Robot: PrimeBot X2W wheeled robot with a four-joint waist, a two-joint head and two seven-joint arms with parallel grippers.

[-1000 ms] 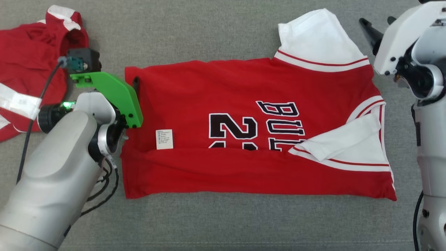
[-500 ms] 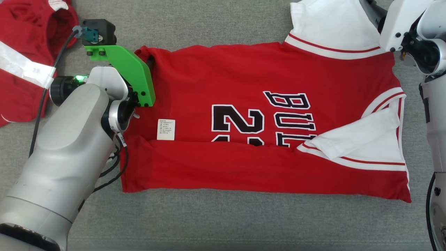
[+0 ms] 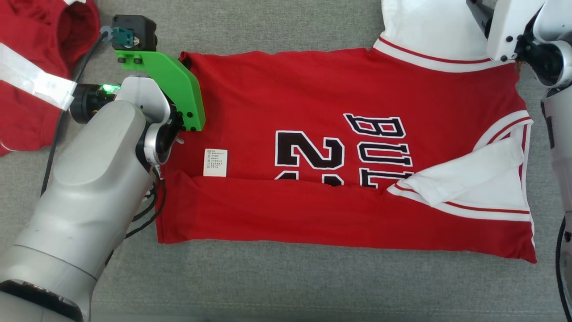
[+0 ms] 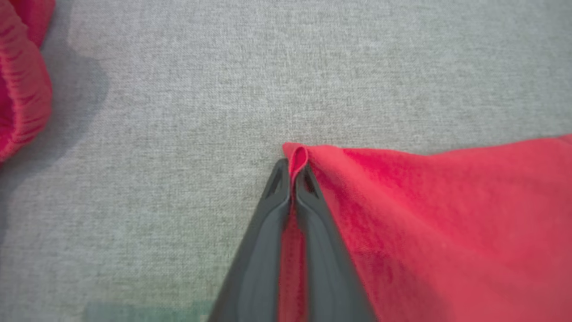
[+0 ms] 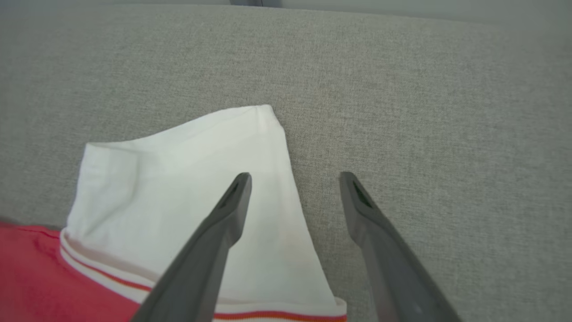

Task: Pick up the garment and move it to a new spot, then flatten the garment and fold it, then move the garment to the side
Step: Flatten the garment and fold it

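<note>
Red jersey lies flat on the grey counter, long axis running left to right between your arms. Your left tool pinches its far-left corner tight; your right tool gapes empty over the white sleeve, nearest that end.

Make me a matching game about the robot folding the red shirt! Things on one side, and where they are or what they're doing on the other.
Things
1. left gripper
2. right gripper
3. small label
4. other red garment

Places and states
A. open, by the white sleeve
B. far left on the grey surface
C. shut on a corner of the jersey
D. on the jersey, beside the number

Pairs: 1-C, 2-A, 3-D, 4-B
</note>
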